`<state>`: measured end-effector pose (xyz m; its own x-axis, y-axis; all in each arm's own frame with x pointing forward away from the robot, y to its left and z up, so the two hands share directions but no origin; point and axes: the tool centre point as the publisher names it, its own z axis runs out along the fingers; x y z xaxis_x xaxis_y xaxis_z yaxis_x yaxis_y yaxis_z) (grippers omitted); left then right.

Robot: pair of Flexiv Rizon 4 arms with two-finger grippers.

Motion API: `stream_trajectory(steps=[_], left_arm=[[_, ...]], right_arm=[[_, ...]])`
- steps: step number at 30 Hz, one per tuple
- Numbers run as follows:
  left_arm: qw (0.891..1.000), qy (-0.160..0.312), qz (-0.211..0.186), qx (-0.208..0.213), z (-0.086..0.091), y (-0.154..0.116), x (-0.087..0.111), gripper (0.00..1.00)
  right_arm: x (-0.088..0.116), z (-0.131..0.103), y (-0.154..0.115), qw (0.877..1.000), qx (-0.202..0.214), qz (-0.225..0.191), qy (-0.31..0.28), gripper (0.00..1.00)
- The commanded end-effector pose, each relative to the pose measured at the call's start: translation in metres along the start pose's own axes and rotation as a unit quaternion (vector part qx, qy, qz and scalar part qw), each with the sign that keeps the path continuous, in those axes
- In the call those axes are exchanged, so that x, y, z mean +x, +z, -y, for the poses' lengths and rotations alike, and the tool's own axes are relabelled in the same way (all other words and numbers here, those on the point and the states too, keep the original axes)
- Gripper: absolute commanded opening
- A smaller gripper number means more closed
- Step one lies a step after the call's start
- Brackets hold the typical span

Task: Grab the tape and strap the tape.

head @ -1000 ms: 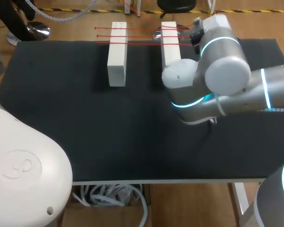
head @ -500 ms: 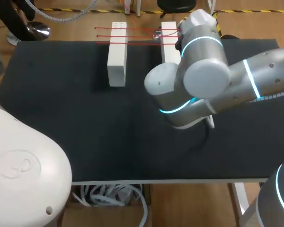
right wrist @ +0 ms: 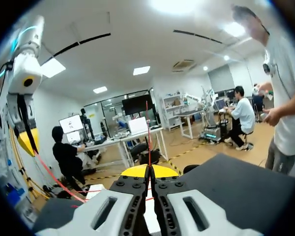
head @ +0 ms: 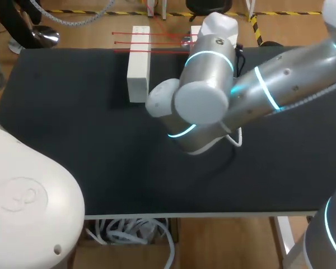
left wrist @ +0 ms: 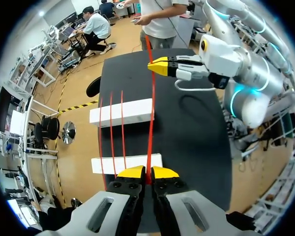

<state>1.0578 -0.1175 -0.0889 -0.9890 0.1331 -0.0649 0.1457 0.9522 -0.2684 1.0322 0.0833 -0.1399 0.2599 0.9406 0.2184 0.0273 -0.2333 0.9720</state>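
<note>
Two white blocks stand at the table's far edge, the left block (head: 139, 64) (left wrist: 125, 162) in full sight and the right block (head: 196, 29) (left wrist: 121, 112) mostly hidden behind my right arm (head: 213, 78). Red tape strands (head: 157, 42) (left wrist: 111, 132) lie across both. My left gripper (left wrist: 146, 173) is shut on one more red tape strand (left wrist: 150, 123), which runs over the blocks to my right gripper (left wrist: 161, 66) (right wrist: 148, 171), also shut on it. In the right wrist view the left gripper (right wrist: 28, 142) hangs off to the side, with tape leading from it.
The black table mat (head: 73, 140) stretches bare in front of the blocks. My left arm's white shoulder (head: 28, 202) fills the near left corner. A person stands beyond the table's far end, not touching it.
My right arm has swung leftward across the table's back, now covering most of the right block. Both grippers stay shut on the tape.
</note>
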Motion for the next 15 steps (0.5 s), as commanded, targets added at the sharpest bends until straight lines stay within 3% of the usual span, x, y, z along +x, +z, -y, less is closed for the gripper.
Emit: stream_trajectory(steps=[1, 8, 15], left_arm=[[1.0, -0.001, -0.001, -0.002, 0.001, -0.001, 0.0, 0.0], [1.0, -0.001, -0.001, -0.002, 0.001, -0.001, 0.0, 0.0], [1.0, -0.001, -0.001, -0.002, 0.001, -0.001, 0.0, 0.0]], right_arm=[[0.005, 0.001, 0.008, 1.0, -0.003, 0.02, -0.007, 0.0], [-0.003, -0.003, 0.021, 0.998, -0.014, -0.033, -0.046, 0.0], [0.007, 0.002, 0.005, 0.99, -0.005, -0.079, -0.119, 0.0]])
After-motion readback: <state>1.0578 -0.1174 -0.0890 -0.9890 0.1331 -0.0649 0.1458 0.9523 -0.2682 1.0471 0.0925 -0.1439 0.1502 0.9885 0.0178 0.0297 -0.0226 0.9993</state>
